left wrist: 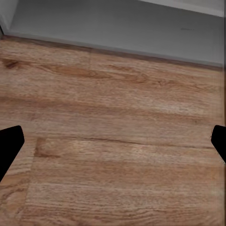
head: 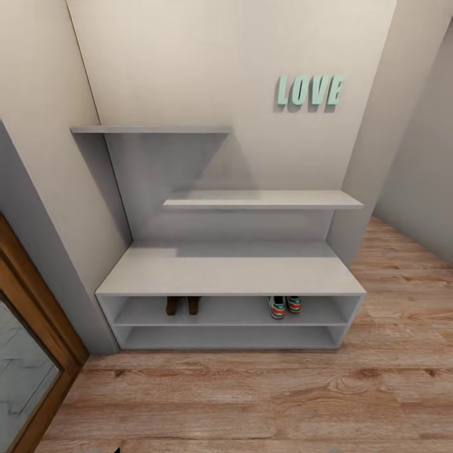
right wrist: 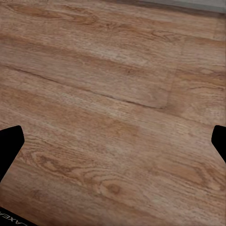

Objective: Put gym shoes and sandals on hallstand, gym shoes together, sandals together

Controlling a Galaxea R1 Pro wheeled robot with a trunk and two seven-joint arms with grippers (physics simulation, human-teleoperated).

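1. Wood-grain floor (head: pixel 251 402) lies nearest in the head view, light brown planks running across the lower part of the picture up to the foot of the shoe rack.
2. At the lower left edge of the head view stands a brown wooden door frame (head: pixel 44 327) with a pale panel set inside it.
3. Left gripper (left wrist: pixel 113 141) hangs over bare floor (left wrist: pixel 117 155); its two dark fingers (left wrist: pixel 9 143) sit at opposite edges of the wrist picture, spread wide, with nothing between them. A grey-white base edge of the rack (left wrist: pixel 141 33) runs just beyond.
4. Right gripper (right wrist: pixel 113 141) also hangs over bare floor (right wrist: pixel 108 117), its fingers (right wrist: pixel 9 143) set wide apart and holding nothing.
5. Shoe rack (head: pixel 233 274) stands against the wall, a wide pale bench with two low open shelves under its top.
6. On the upper of those two shelves, toward the left, the two sandals (head: pixel 183 305) stand side by side, touching or nearly so, dark brown, mostly hidden under the bench top.
7. On the same shelf, toward the right and well apart from the sandals, the two gym shoes (head: pixel 285 306) sit next to each other, showing green and red.
8. Above the bench, two staggered floating shelves (head: pixel 264 200) stick out from the back panel.
9. Farthest off, mint-green letters spelling LOVE (head: pixel 310 91) hang on the beige wall (head: pixel 189 56).
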